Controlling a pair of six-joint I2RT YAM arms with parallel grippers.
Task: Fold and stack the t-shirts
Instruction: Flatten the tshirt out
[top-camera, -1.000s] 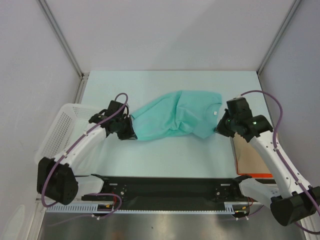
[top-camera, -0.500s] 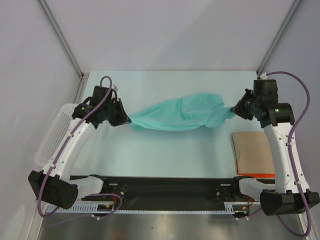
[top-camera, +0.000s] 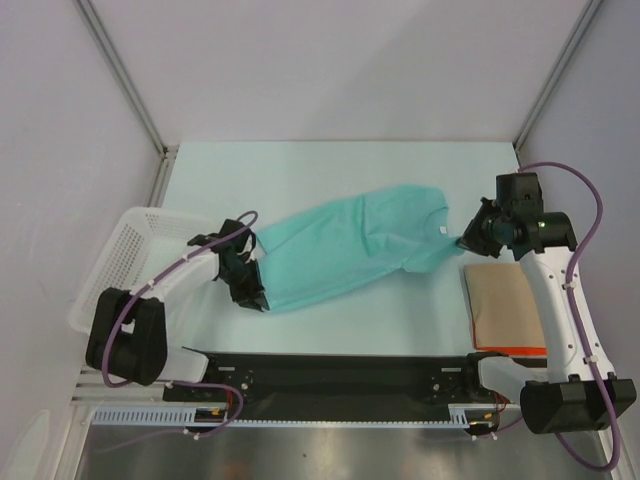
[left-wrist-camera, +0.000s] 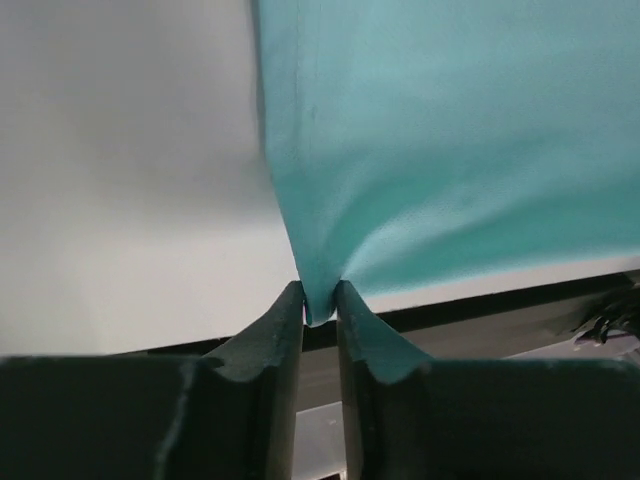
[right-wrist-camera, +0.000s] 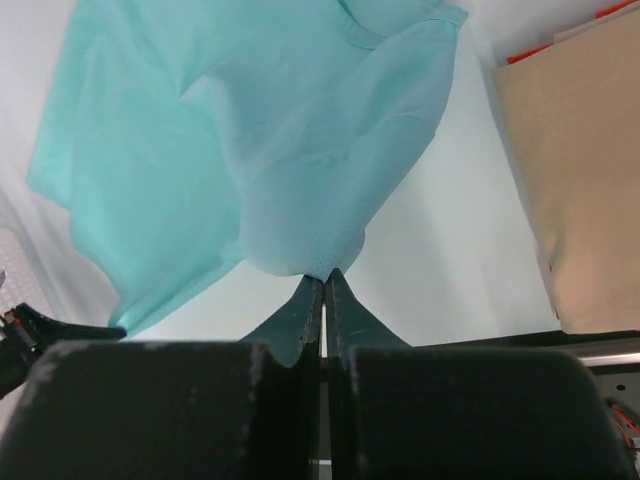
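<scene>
We've got the left tool (top-camera: 256, 292) clenched on a corner of the teal t-shirt (top-camera: 345, 248) at centre-left of the overhead view; its wrist view shows only a thin tuck of hem nipped between the fingers (left-wrist-camera: 275, 335); over at centre-right the right tool (top-camera: 466, 240) is clamped on a bunch of cloth by the sleeve, just below the collar (top-camera: 433, 213). The shirt runs slantwise between them across the middle of the table (top-camera: 330, 165), creased down its length and not yet flat; we can't tell how much of it rests on the surface.

Now the danger, as we judge it: both grips are small, so a hard pull apart could slide the hem out of the left tool, and the spread would be lost; too little tension and those creases get laid into the fold. The stack of folded t-shirts sits just beside the right tool, so the sleeve could drape over it; the white mesh basket (top-camera: 110, 265) is near the left arm, and a swing that way could snag cloth.
</scene>
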